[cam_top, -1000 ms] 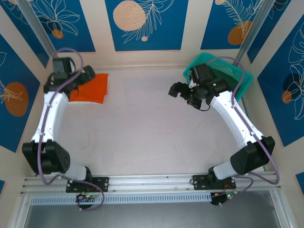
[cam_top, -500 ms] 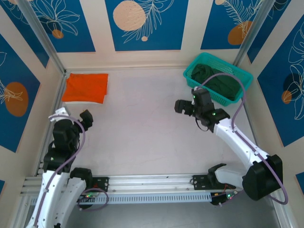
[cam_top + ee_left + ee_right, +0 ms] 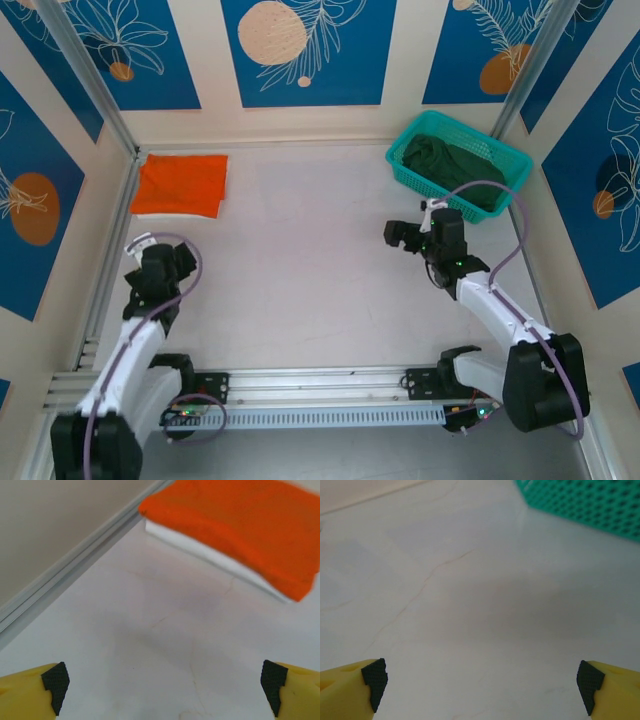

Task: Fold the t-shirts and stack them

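Note:
A folded bright orange t-shirt (image 3: 181, 185) lies at the table's far left, on top of a folded white t-shirt (image 3: 216, 560) whose edge shows beneath it. A dark green t-shirt (image 3: 448, 162) sits crumpled inside the teal basket (image 3: 505, 158) at the far right. My left gripper (image 3: 172, 258) hangs open near the left edge, well short of the orange stack (image 3: 240, 525), with bare table between its fingertips (image 3: 55, 685). My right gripper (image 3: 402, 235) is open too, just in front of the basket (image 3: 585, 505), holding nothing.
A metal rail (image 3: 75, 565) runs along the table's left edge beside the stack. Patterned blue walls close in the back and both sides. The white tabletop (image 3: 300, 240) stretches between the two arms.
The left arm has drawn back from the orange stack toward the near left. The right arm has pulled away from the basket toward the near side. Both grippers stayed open.

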Robot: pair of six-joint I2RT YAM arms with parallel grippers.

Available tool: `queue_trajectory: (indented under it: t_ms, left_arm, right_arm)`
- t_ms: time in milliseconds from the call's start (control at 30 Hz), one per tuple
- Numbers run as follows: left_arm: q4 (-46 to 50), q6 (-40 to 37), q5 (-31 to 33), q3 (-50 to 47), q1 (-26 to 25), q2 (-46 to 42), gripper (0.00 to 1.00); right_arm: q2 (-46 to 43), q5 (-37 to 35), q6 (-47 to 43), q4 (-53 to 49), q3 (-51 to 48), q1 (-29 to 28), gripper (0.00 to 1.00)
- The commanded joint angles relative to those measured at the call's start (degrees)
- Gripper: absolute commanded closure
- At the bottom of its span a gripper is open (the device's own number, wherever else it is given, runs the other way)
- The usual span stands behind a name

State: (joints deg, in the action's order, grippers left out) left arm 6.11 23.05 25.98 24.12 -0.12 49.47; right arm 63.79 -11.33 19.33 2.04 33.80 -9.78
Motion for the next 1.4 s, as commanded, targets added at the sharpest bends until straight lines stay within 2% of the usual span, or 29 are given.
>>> queue_trajectory:
  t_ms: [0,100,167,233,433,500,667,733,833,967,1033,1100,1167,1267,1367]
  left_arm:
    - [-8.34,-6.31,-2.12,5.61,1.22,10.7,0.0]
    - [-16.5,-10.62,-1.26,7.1,1.42,18.97,0.0]
    - [-21.16,-12.65,-2.53,7.25,1.52,22.47,0.0]
    - [-23.9,-13.87,-4.68,6.87,1.53,24.66,0.0]
    - [-30.14,-15.69,-12.26,0.58,0.57,24.61,0.0]
    - [-32.75,-17.11,-14.49,-1.26,0.26,23.07,0.0]
    - [-35.98,-17.87,-16.17,-4.94,0.12,19.32,0.0]
    - [-38.2,-17.69,-15.11,-6.01,0.12,19.07,0.0]
    - [-42.38,-16.97,-11.55,-5.85,0.12,22.01,0.0]
    - [-44.42,-18.7,-17.58,-0.7,0.12,29.53,0.0]
    - [-41.25,-19.49,-19.04,2.7,-0.06,32.56,0.0]
    - [-41.85,-20.54,-20.73,3.47,-0.38,34.59,0.0]
    - [-43.09,-21.86,-20.92,2.97,-1.28,34.79,0.0]
    - [-47.37,-23.15,-22.79,0.97,-2.07,35.15,0.0]
    - [-51.28,-23.41,-23.43,-0.9,-2.08,35.79,0.0]
  right_arm:
    - [1.35,2.2,-4.28,8.68,-1.54,5.17,0.01]
    - [4.1,5.54,-4.05,10.84,-1.54,9.91,0.01]
    - [5.71,5.03,-3.67,12.0,-1.82,10.59,0.01]
    - [7.16,7.63,-4.78,13.36,-2.31,10.53,0.01]
    - [8.66,10.27,-8.77,17.95,-7.49,8.75,0.01]
    - [6.64,12.16,-10.35,17.94,-9.56,8.02,0.01]
    - [-1.91,10.75,-9.67,22.62,-16.32,8.08,0.01]
    - [-3.03,13.75,-9.88,23.48,-17.36,9.03,0.01]
    - [-1.69,13.23,-9.42,25.55,-17.36,9.4,0.01]
    - [5.5,13.96,-9.04,33.15,-15.67,9.96,0.01]
    - [9.19,14.59,-9.01,35.71,-14.02,10.29,0.01]
    - [11.78,16.86,-8.73,32.56,-10.97,11.25,0.01]
    - [11.54,18.92,-9.55,33.89,-11.29,11.32,0.01]
    - [8.89,16.32,-8.29,38.6,-15.4,11.66,0.01]
    - [8.24,18.19,-8.66,40.32,-16.68,11.8,0.01]
